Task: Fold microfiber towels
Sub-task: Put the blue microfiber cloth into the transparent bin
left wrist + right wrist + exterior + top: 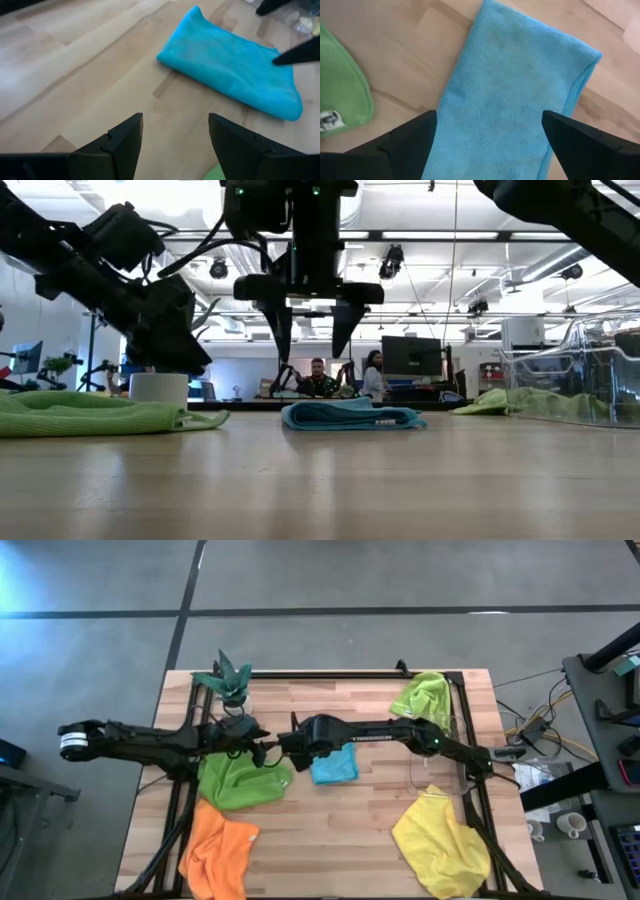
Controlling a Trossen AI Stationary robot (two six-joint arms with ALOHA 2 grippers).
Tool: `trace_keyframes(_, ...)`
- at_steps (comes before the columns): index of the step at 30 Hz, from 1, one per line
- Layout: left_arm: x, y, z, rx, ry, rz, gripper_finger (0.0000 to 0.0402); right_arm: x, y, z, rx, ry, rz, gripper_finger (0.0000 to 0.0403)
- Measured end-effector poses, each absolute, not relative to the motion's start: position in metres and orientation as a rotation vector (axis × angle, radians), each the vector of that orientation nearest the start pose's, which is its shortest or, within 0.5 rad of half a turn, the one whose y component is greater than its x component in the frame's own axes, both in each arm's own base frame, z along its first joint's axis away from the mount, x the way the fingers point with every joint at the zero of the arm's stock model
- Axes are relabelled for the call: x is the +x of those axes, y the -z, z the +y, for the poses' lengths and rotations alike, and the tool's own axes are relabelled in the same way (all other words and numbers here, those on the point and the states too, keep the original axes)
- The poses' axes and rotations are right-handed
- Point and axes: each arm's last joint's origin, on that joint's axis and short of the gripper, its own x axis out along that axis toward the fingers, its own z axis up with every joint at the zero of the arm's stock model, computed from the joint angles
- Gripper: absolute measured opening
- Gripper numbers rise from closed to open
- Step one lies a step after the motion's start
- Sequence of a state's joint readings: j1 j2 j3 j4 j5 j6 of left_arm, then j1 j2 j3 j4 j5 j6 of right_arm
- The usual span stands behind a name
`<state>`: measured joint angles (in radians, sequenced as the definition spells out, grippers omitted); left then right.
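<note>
Wooden table point(370, 810) carries everything; at its middle the folded blue towel point(334, 766) lies flat. Right hand point(311, 332) hangs directly above it, fingers wide. Left hand point(175, 145), half open, hovers just beside, over bare wood.

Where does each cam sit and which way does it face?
High: overhead, straight down on the table; both arms show, five towels.
Low: table height, level across into the room; right claw hangs open above the blue towel.
Left wrist: past the open left claw at the blue towel.
Right wrist: down past its own open fingers onto the same towel.
Shared: all four see the blue towel.
</note>
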<state>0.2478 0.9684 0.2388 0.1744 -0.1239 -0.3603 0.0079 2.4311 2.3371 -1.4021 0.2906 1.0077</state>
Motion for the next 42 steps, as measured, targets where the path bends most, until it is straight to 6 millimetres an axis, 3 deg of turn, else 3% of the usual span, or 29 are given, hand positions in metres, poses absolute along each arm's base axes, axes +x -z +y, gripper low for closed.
trace_keyframes(6, 0.166, -0.144, 0.044, -0.396, -0.423, 0.519, 0.0211, 0.475, -0.215, -0.02, 0.659, 0.975, 1.208, 0.0359)
trace_keyframes(17, 0.161, -0.135, 0.043, -0.4, -0.422, 0.552, 0.0211, 0.474, -0.168, -0.039, 0.806, 0.999, 1.234, 0.0338)
trace_keyframes(24, 0.16, -0.134, 0.043, -0.401, -0.418, 0.558, 0.0211, 0.466, -0.152, -0.039, 0.83, 1.015, 1.299, 0.0336)
trace_keyframes(34, 0.16, -0.134, 0.043, -0.402, -0.419, 0.558, 0.0211, 0.463, -0.123, -0.055, 0.956, 0.919, 1.294, 0.0331)
trace_keyframes(38, 0.16, -0.134, 0.043, -0.401, -0.418, 0.557, 0.0211, 0.46, -0.119, -0.054, 0.951, 0.927, 1.308, 0.03)
trace_keyframes(42, 0.16, -0.134, 0.042, -0.404, -0.407, 0.56, 0.0211, 0.458, -0.117, -0.055, 0.919, 0.96, 1.3, 0.0232)
